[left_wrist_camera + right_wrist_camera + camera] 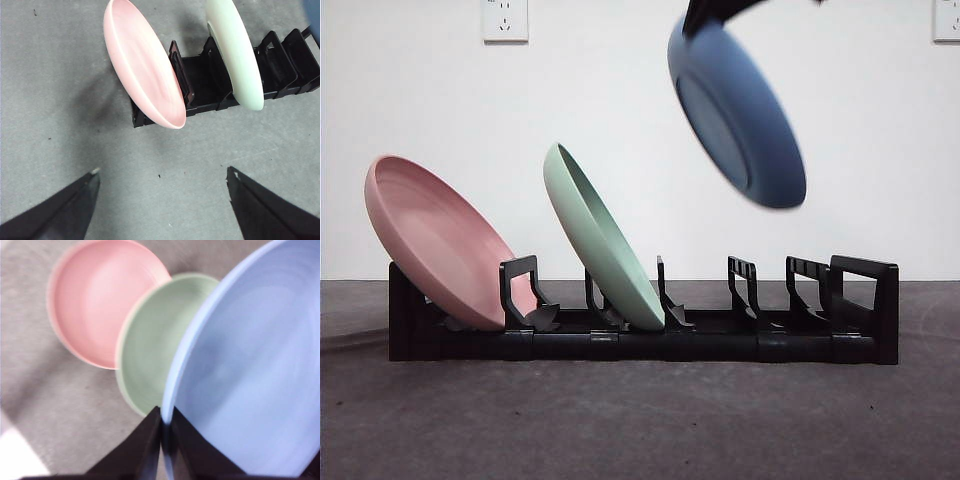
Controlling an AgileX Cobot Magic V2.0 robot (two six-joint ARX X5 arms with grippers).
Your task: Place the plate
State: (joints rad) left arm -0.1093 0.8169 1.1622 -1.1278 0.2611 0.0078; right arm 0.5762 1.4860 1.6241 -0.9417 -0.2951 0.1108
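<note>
A blue plate (740,110) hangs tilted in the air above the right half of the black dish rack (640,340). My right gripper (164,427) is shut on the blue plate's rim (172,385); it shows as a black tip at the plate's top (705,12) in the front view. A pink plate (435,240) leans in the rack's left slot and a green plate (600,240) in the slot beside it. My left gripper (162,175) is open and empty, above the table in front of the rack's pink-plate end (145,70).
The rack's slots right of the green plate (770,290) hold nothing. The rack stands on a grey table (640,420) before a white wall with outlets (505,18).
</note>
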